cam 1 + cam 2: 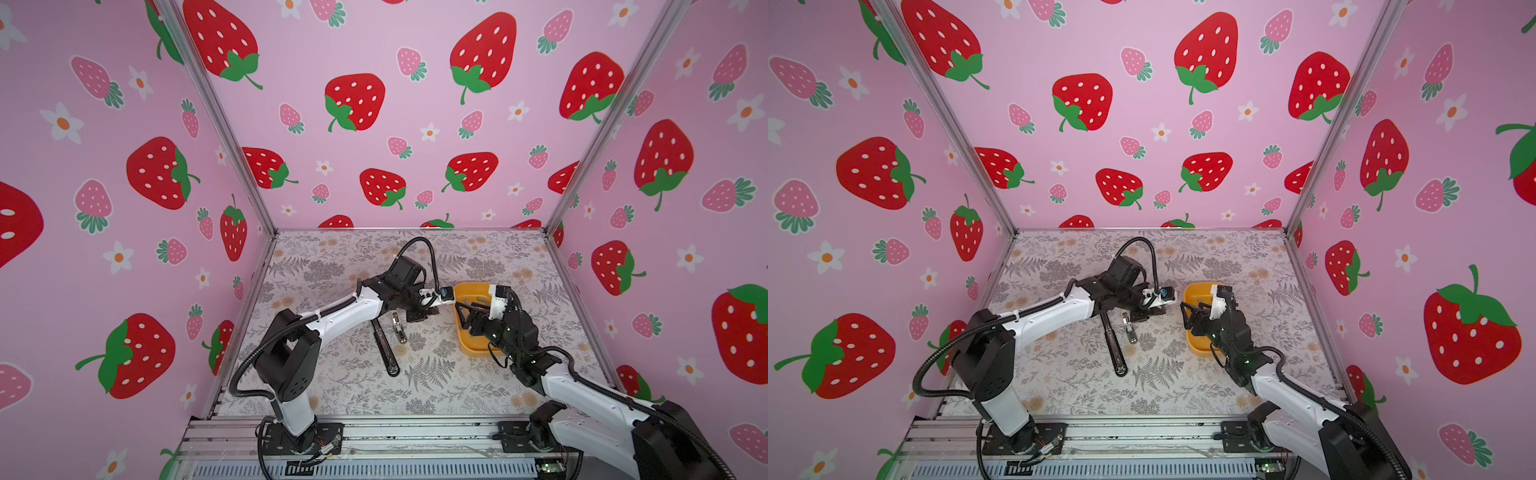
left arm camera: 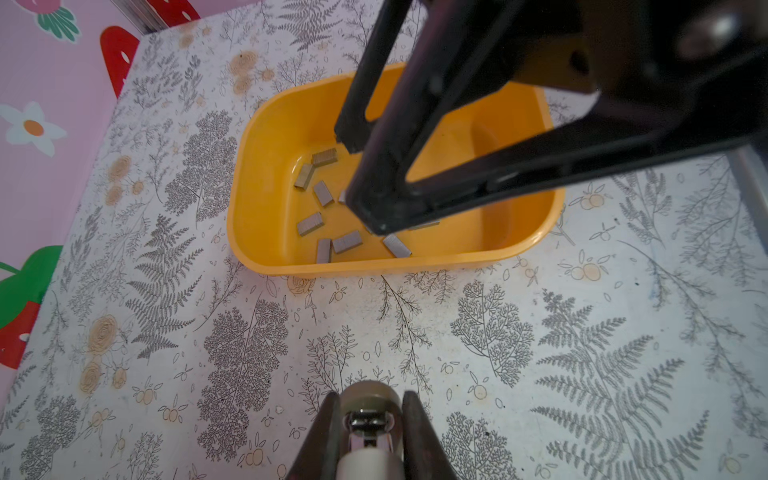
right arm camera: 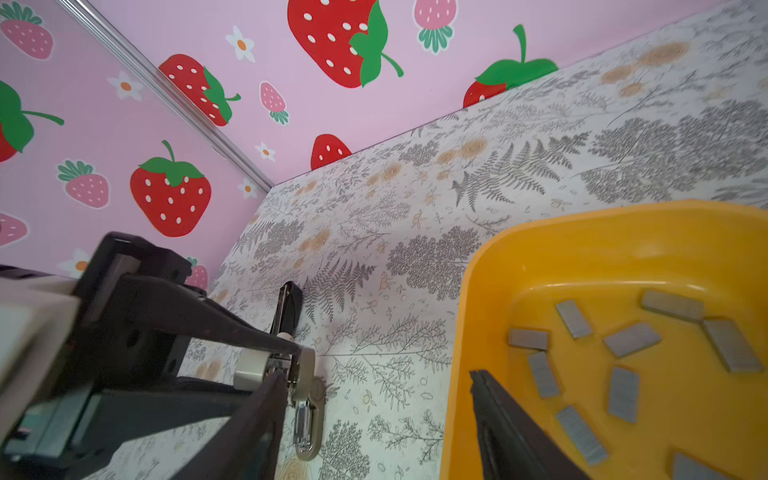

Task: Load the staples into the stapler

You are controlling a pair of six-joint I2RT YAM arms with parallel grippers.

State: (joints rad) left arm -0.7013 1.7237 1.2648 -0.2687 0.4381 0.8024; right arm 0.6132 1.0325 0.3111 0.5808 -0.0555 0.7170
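Observation:
The stapler point(image 2: 370, 392) is beige with a shiny metal magazine and lies on the table left of the tray point(image 1: 400, 328). My left gripper point(image 2: 369, 405) is shut on another small object; this also shows in the right wrist view point(image 3: 291, 361). The staples point(image 2: 311, 224) are several short grey strips scattered on the floor of a yellow tray point(image 2: 415, 262). My right gripper point(image 2: 363, 183) hangs over that tray, open, with nothing between its fingers point(image 3: 498, 424). In both top views it hovers at the tray's left side point(image 1: 459, 309).
A long black stapler point(image 1: 385, 349) lies on the table just left of the beige one. The yellow tray point(image 1: 469, 349) sits right of centre. Pink strawberry walls with metal posts close the table on three sides. The arm bases stand on the front rail point(image 1: 374, 436).

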